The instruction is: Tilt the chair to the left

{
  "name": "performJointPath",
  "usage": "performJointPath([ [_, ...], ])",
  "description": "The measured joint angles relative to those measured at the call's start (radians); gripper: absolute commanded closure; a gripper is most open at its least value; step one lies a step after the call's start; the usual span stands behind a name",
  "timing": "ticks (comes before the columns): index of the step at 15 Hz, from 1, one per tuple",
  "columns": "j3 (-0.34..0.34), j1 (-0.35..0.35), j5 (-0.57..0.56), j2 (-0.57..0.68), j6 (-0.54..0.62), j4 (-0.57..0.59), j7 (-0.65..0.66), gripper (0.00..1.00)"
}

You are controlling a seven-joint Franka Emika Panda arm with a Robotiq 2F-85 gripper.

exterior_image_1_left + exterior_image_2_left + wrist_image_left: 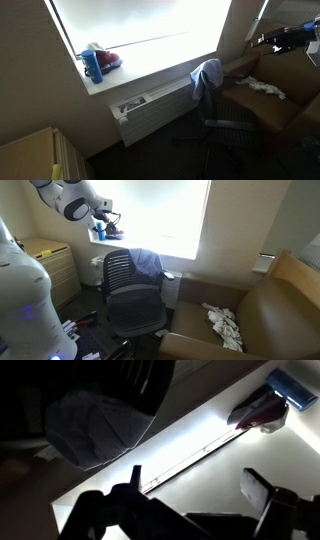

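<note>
Tilting the office chair (132, 288), which stands by the window (160, 215) beside the brown armchair (265, 310), calls for lowering the wide-open, empty fingers (258, 492) onto its cloth-draped backrest top and levering gently leftward.

Windowsill (150, 72): bright, carries a blue bottle (93, 66) and a red object (109, 60), side by side.
Heater (150, 104): white, under the sill.
Brown armchair (270, 305): crumpled white cloth (225, 326) on its seat.
Wooden cabinet (48, 260): against the wall.
</note>
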Motion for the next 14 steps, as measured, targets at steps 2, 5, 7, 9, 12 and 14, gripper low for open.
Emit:
performJointPath([
  [2, -0.065, 0.057, 0.014, 0.024, -0.118, 0.076, 0.013, 0.0],
  [5, -0.129, 0.065, 0.003, 0.079, -0.28, 0.146, 0.05, 0.0],
  [7, -0.181, 0.065, -0.068, 0.134, -0.341, 0.151, 0.129, 0.0],
  [9, -0.196, 0.044, -0.178, 0.189, -0.366, 0.151, 0.245, 0.0],
  [12, -0.208, 0.051, -0.199, 0.215, -0.366, 0.152, 0.272, 0.0],
  [14, -0.244, 0.089, -0.215, 0.216, -0.376, 0.152, 0.282, 0.0],
])
